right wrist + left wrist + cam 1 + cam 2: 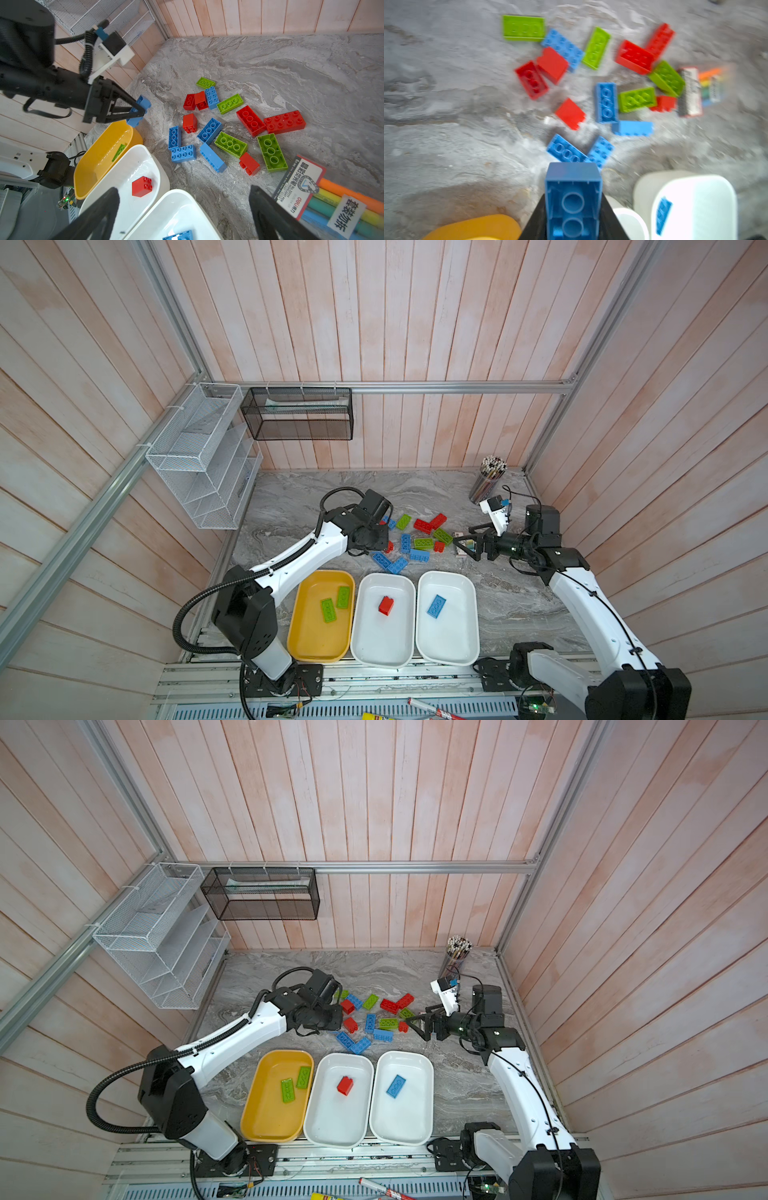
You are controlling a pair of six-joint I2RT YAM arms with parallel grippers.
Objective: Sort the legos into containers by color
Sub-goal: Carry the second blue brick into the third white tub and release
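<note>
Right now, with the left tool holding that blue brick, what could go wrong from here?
The held blue brick likely belongs in the right-hand white tray, the one with blue in it. The yellow tray and middle white tray sit nearer the left tool, so an early release could missort it. The open right tool hovers by the highlighter pack and might snag that instead of a brick.

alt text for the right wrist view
The left gripper holds a blue brick beside a scatter of red, green and blue loose bricks on the marble table. Nearer stand a yellow tray and two white trays; the right gripper is open.
</note>
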